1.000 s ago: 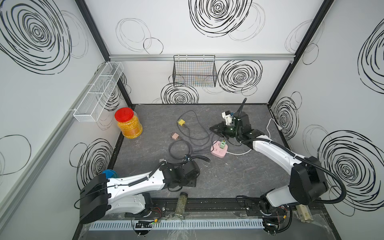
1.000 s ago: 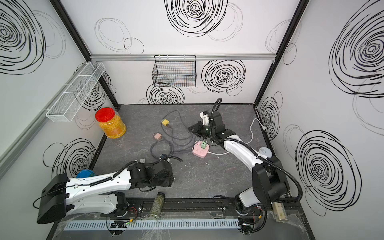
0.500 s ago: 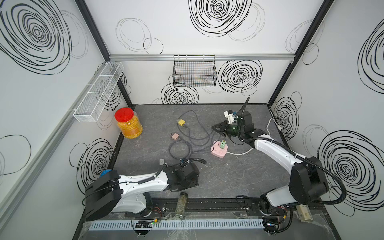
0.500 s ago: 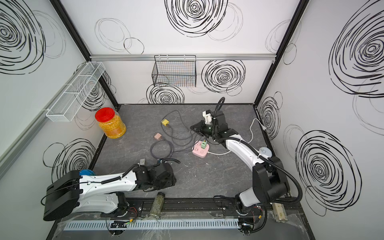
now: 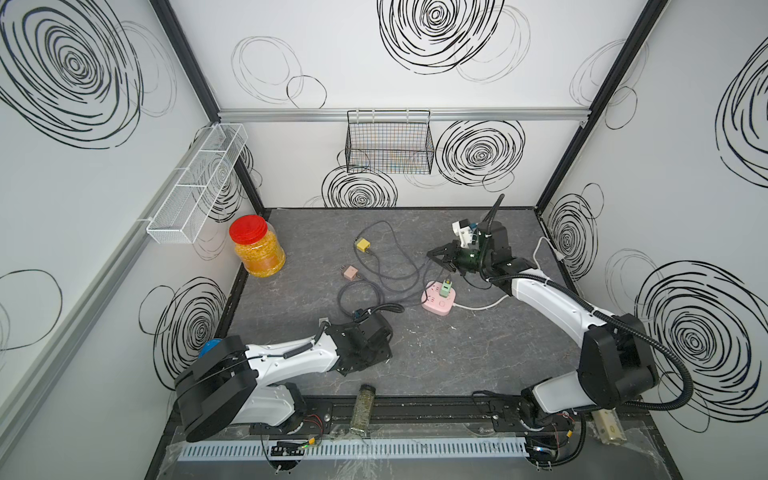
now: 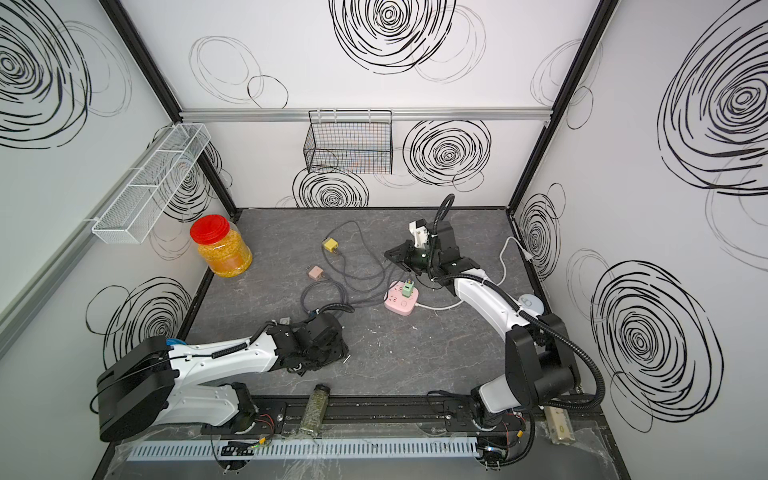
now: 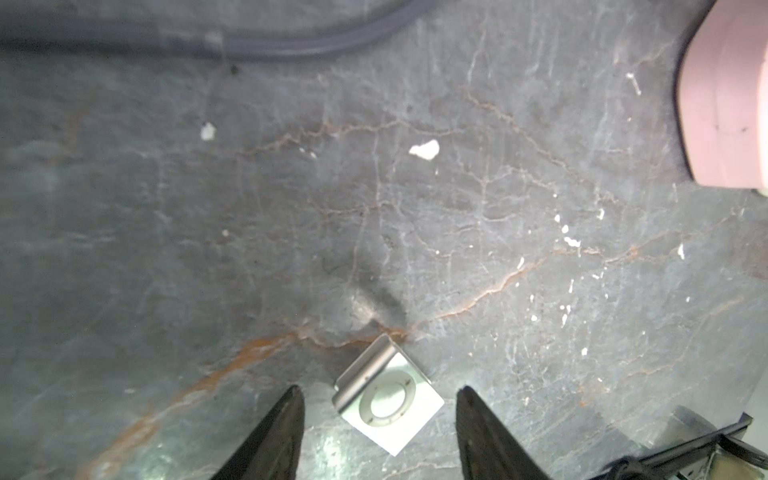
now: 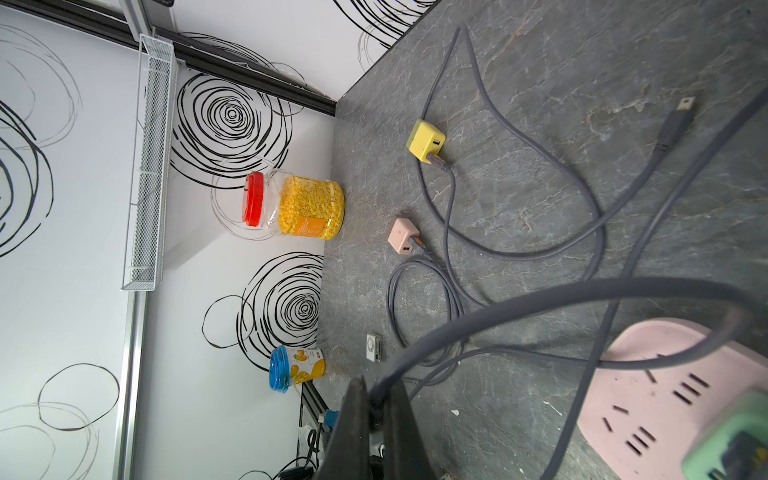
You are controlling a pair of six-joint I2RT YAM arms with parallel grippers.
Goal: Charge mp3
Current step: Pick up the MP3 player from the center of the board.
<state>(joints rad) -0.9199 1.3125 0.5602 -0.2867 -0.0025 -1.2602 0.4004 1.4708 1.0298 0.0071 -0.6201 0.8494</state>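
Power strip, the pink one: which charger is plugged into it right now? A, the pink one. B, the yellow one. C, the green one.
C: the green charger stands plugged into the strip, while the yellow charger and the pink charger lie apart from it.

No legible text, brand or number anywhere.

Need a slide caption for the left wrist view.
Left gripper open, fingers either side of the silver mp3 player on the grey table, not touching; pink power strip at frame edge.
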